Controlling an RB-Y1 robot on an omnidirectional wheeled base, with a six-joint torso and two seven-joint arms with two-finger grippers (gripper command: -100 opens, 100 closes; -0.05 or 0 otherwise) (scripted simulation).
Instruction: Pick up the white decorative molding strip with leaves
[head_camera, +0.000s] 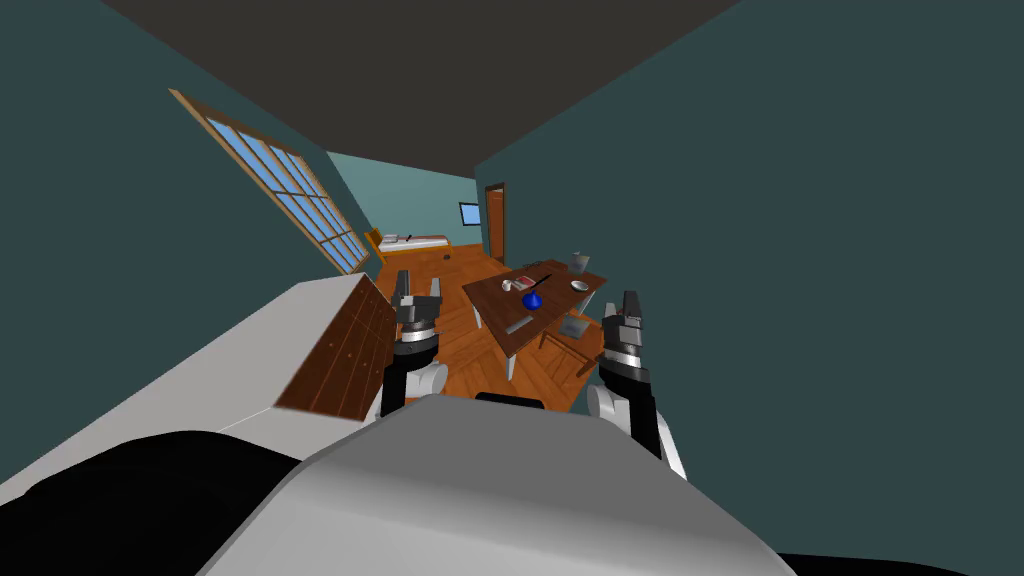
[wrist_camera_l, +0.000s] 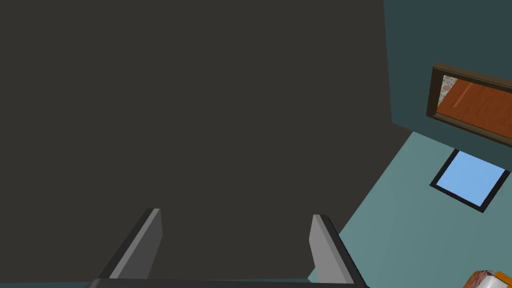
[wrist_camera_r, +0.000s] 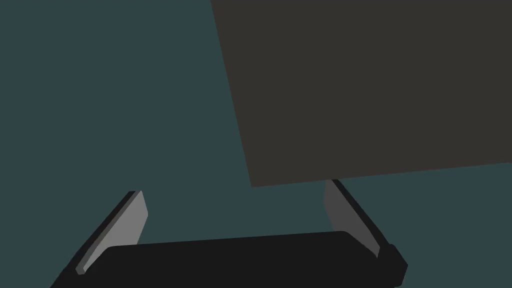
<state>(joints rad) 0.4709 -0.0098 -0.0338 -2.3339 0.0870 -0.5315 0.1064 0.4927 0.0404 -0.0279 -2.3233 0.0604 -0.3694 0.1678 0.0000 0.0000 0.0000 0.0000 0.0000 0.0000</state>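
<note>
Teal-walled room: left gripper (head_camera: 420, 288) and right gripper (head_camera: 628, 303) both spread and empty, molding strip (head_camera: 520, 325) probably the pale piece on the table (head_camera: 490, 300) well ahead, so the approach may bump the chair (head_camera: 565, 352) or grab the wrong item.

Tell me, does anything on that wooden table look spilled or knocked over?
Nothing stands out. The blue object and white bowl sit on the wooden table, no spill visible around them; the shared slant is the camera's.
</note>
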